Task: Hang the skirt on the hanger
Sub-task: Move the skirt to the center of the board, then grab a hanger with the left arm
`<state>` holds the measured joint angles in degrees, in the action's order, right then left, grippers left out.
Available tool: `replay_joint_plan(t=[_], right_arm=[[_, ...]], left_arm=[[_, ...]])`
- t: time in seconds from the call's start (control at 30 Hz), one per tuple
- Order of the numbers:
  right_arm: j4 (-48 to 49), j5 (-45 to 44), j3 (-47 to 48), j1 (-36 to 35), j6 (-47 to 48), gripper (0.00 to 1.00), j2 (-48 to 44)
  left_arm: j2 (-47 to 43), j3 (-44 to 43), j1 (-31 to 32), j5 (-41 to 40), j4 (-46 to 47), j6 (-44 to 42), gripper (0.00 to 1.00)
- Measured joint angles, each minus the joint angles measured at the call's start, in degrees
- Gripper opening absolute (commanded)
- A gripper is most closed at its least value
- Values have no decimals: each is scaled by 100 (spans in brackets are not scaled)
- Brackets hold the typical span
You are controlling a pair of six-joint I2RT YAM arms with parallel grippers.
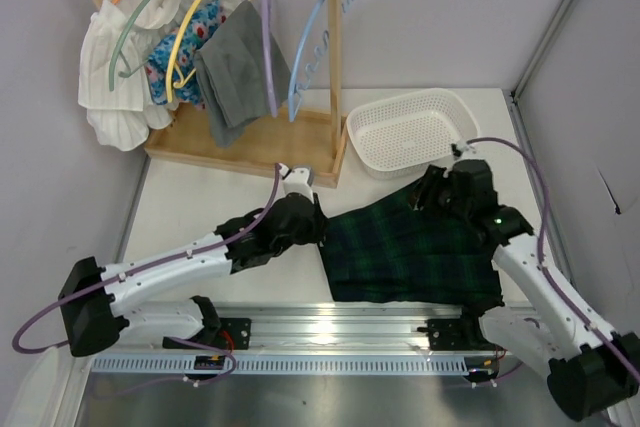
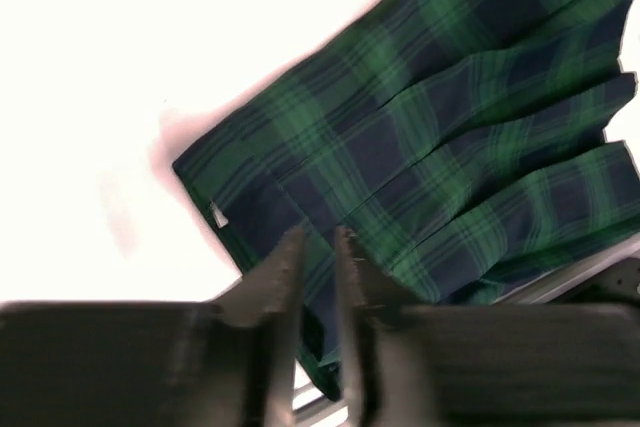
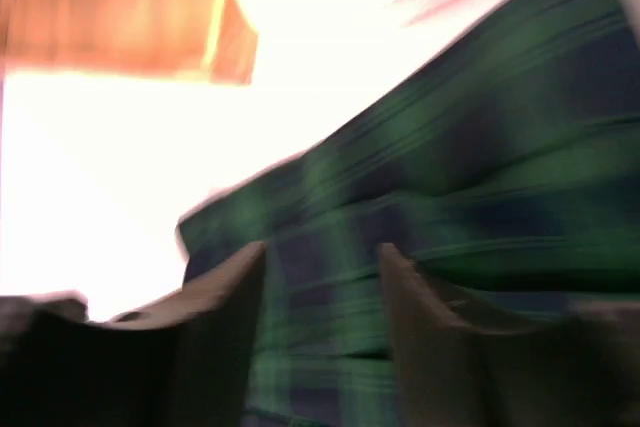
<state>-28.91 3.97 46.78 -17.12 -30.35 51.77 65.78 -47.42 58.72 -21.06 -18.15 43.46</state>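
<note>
Skirt: a dark green and navy plaid pleated skirt [image 1: 410, 252] lay flat on the white table [image 1: 200, 197], between the two grippers and just in front of the rack's base.
Skirt, left wrist view: the skirt [image 2: 430, 147] ran diagonally, with its pleats fanning toward the right.
Left gripper: the left gripper [image 1: 312, 222] sat at the skirt's upper left corner. In the wrist view the left gripper [image 2: 318, 239] hung over the waist edge with its fingers only slightly parted. Plaid showed through the slit, and no cloth looked pinched.
Right gripper: the right gripper [image 1: 425, 197] sat over the skirt's upper right edge, near the basket. Its own view was blurred, but the right gripper [image 3: 320, 257] had its fingers spread well apart over the skirt [image 3: 480, 177], gripping nothing.
Rack: a wooden garment rack [image 1: 335, 67] stood at the far side of the table.
Hangers: a light blue hanger [image 1: 310, 47] hung bare at the rack's right end. A grey garment [image 1: 235, 72] and patterned and white clothes hung to its left.
Basket: a white perforated basket [image 1: 410, 132] sat right of the rack, just beyond the skirt.
</note>
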Motion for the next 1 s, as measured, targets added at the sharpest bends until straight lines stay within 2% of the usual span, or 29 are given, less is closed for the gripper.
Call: replay_joint_plan(t=[0.03,0.07,0.1,0.17,0.2,0.27,0.37,0.4,0.43,0.47,0.5,0.67,0.77,0.87,1.0], right_arm=[[153,39,-90,-256,-50,40,138],[308,90,-199,-474,-96,37,273],[503,151,-328,-713,-170,30,470],[782,155,-557,-1139,-321,28,905],[911,146,-645,-1370,-387,23,1163],[1180,101,-741,-1797,-466,18,1707],[1652,-26,-745,-2273,-584,16,2509],[1812,-66,-739,-2350,-621,16,2763],[1912,-107,-732,-2385,-647,16,2959],[2002,-166,-713,-2398,-686,16,3215],[2083,-210,-669,-2400,-756,15,3456],[2411,-553,-125,-2302,-846,16,4070],[2479,-588,-48,-2068,-844,17,4157],[2481,-549,-48,-1672,-787,19,4140],[2240,-345,-48,-1432,-560,40,3753]], left_arm=[[22,-31,-2,-2,39,-42,15],[57,-33,-15,0,59,-42,13],[98,-28,-31,22,48,-46,5],[160,-26,-109,63,22,-66,0],[153,-17,-173,94,-4,-111,0],[44,-28,-310,186,-55,-282,0],[-319,-157,-411,304,-267,-649,14],[-463,-293,-417,319,-431,-774,26],[-608,-461,-428,328,-546,-909,33],[-715,-632,-444,328,-669,-986,47],[-844,-850,-483,326,-785,-1117,53],[-1263,-1873,-1204,310,-1099,-1622,68],[-1147,-2529,-1596,271,-1255,-1947,75],[-807,-3189,-1823,216,-1294,-2286,76],[-118,-4044,-2297,214,-1246,-2651,76]])
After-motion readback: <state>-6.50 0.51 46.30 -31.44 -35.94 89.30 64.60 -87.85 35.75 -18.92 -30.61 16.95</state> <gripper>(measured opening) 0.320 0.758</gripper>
